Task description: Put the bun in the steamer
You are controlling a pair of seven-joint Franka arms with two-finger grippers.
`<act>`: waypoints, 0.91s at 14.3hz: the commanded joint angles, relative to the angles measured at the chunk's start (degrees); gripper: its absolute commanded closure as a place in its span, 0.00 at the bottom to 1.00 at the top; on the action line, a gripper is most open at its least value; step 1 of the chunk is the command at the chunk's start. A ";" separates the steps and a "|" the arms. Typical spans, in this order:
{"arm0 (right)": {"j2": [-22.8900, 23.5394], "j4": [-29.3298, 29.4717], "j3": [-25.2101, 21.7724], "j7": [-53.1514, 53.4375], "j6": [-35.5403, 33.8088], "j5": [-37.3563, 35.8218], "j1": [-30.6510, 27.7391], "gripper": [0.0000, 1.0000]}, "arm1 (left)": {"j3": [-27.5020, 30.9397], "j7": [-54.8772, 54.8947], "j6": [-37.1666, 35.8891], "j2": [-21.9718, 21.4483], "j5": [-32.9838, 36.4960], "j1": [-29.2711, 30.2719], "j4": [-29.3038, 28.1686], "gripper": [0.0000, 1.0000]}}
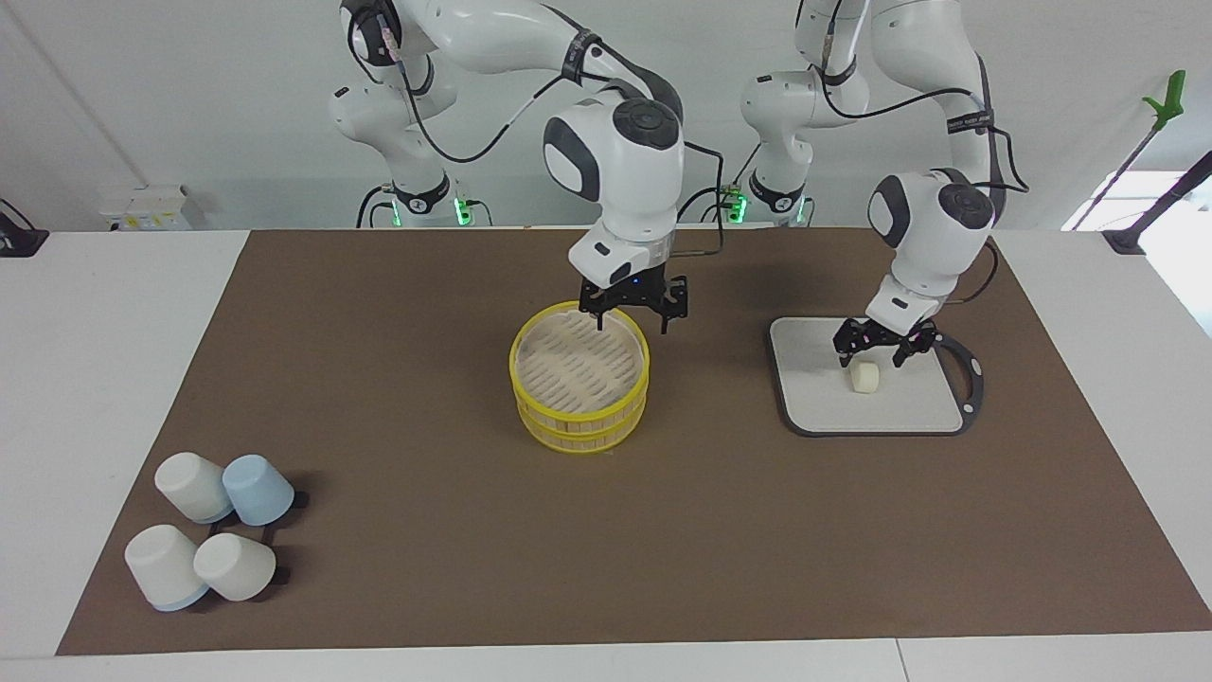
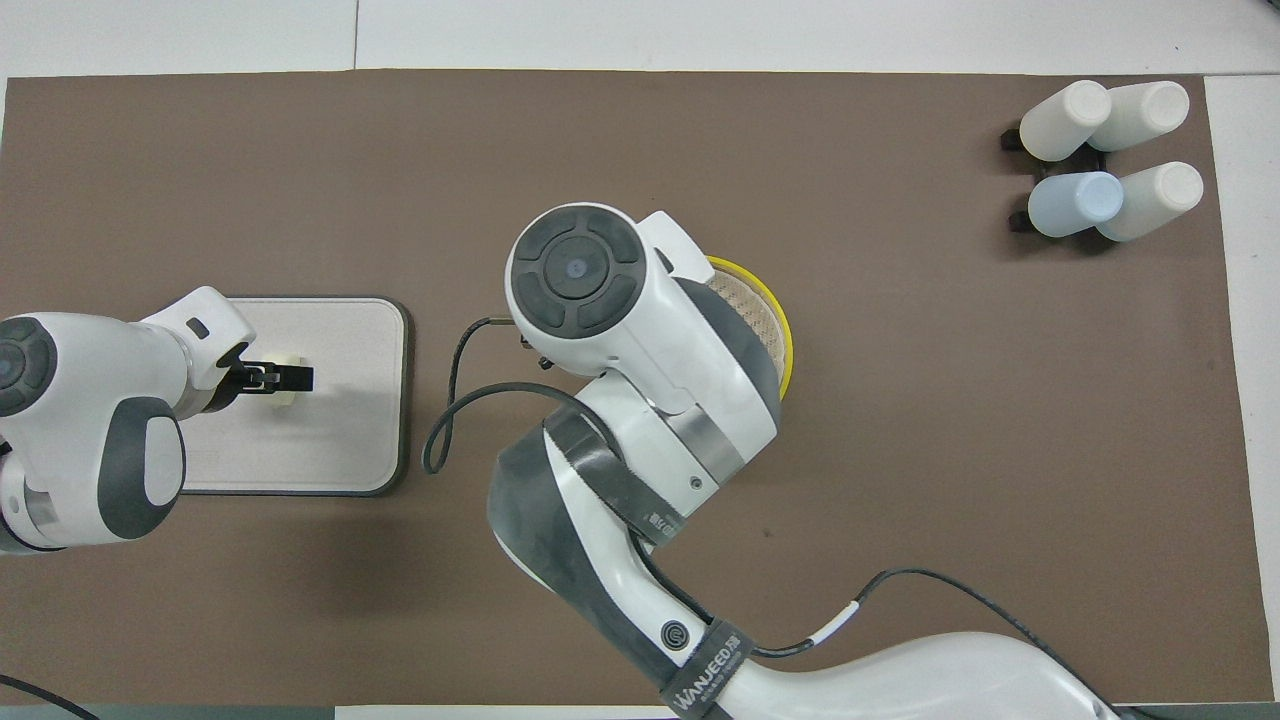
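Hovering open-fingered just over the bun (image 1: 864,377) on the grey board (image 1: 814,403), the left gripper (image 1: 872,349) hasn't grasped it, while the right gripper (image 1: 633,311), fingers spread, hangs over the lidded steamer (image 1: 579,379)

White table (image 1: 95,379), brown mat (image 1: 426,493), plain white wall (image 1: 189,95), bright window (image 1: 1155,199).
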 commanded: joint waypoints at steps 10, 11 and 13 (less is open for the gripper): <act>-1.46 -10.35 -0.16 -4.34 13.68 4.00 -1.30 0.00 | -0.13 1.17 9.14 4.48 -0.41 -0.22 -1.33 0.00; -1.81 -11.48 -0.08 -5.74 13.68 3.92 -1.30 0.00 | -0.13 1.08 8.97 4.48 -0.49 -0.22 -1.34 0.00; -2.69 -13.34 -0.16 -8.82 13.42 3.92 -0.77 0.00 | -0.13 0.91 8.35 4.48 -0.41 -0.39 -1.25 0.01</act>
